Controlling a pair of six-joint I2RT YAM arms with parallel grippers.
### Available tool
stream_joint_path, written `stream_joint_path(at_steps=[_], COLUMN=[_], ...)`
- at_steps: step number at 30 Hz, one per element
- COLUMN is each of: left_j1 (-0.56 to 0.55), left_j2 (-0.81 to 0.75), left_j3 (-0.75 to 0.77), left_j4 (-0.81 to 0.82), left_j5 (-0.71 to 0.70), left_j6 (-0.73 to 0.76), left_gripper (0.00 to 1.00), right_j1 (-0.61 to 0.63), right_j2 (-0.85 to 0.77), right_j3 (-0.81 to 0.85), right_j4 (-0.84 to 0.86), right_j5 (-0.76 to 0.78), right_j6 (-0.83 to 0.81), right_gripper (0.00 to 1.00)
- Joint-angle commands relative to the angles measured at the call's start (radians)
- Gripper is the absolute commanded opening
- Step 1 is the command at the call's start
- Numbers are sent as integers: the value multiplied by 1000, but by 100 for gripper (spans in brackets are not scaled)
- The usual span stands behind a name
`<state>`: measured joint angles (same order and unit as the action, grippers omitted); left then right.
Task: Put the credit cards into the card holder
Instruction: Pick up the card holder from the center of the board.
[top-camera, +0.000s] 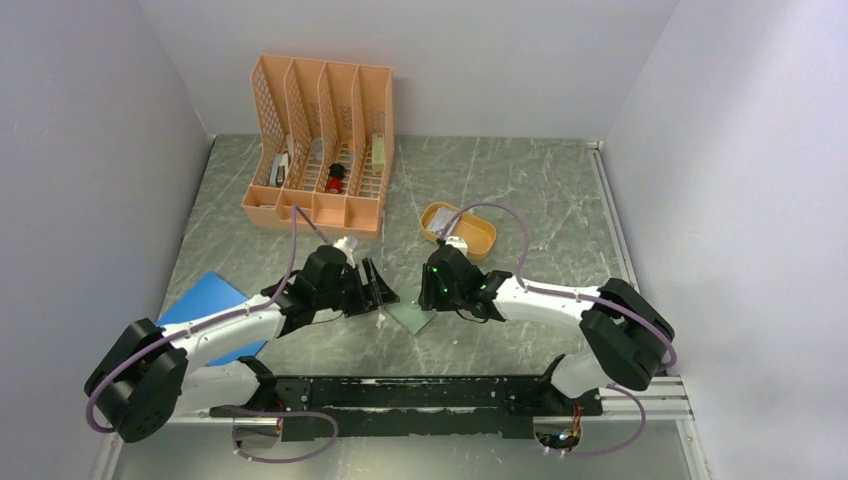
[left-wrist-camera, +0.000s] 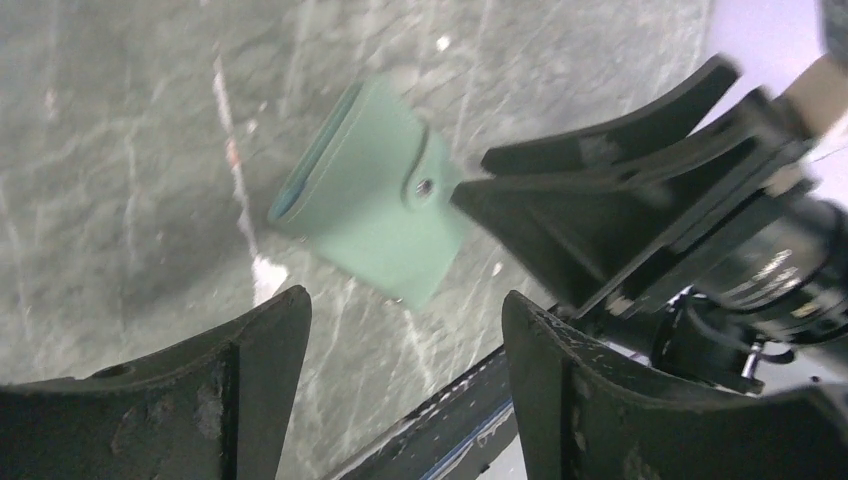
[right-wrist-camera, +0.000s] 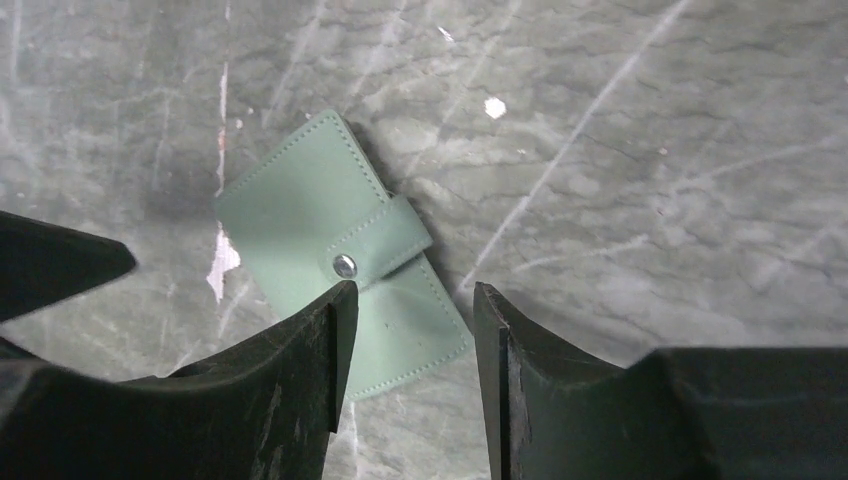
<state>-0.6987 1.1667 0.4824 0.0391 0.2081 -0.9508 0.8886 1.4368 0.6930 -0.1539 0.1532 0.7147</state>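
Two sets of fingers stand parted and grip nothing: the left fingers (left-wrist-camera: 250, 370) gape wide, the right fingers (right-wrist-camera: 290, 380) are somewhat narrower. Between them the card holder (right-wrist-camera: 330, 230) lies flat on the grey marbled worktop (top-camera: 520, 190), folded shut with its strap snapped down, grey-green side up. Farther back sit an orange oval tray (top-camera: 480, 232), behind the right arm, and a peach file rack (top-camera: 300, 212), while a blue sheet (top-camera: 205, 295) lies at the left.
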Motion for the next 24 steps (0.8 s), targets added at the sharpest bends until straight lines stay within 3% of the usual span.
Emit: stream_joint_path(at_steps=[1, 12, 15, 19, 24], left_j1=[-21, -64, -71, -82, -89], left_j2=[1, 167, 202, 234, 233], left_j3=[-65, -67, -69, -76, -115], left_j4=[-24, 100, 133, 168, 249], left_j5=[-24, -5, -1, 4, 16], left_j6=[-75, -95, -99, -106, -137], left_gripper=[74, 66, 59, 43, 39], right_j1=[-43, -48, -48, -50, -51], right_j2=[37, 55, 54, 63, 76], right_j3=[-32, -132, -158, -182, -221], right_j4=[144, 191, 220, 269, 379], right_j5=[-144, -262, -305, -356, -438], right_j6=[2, 88, 128, 178, 256], right_gripper=[50, 49, 46, 38, 35])
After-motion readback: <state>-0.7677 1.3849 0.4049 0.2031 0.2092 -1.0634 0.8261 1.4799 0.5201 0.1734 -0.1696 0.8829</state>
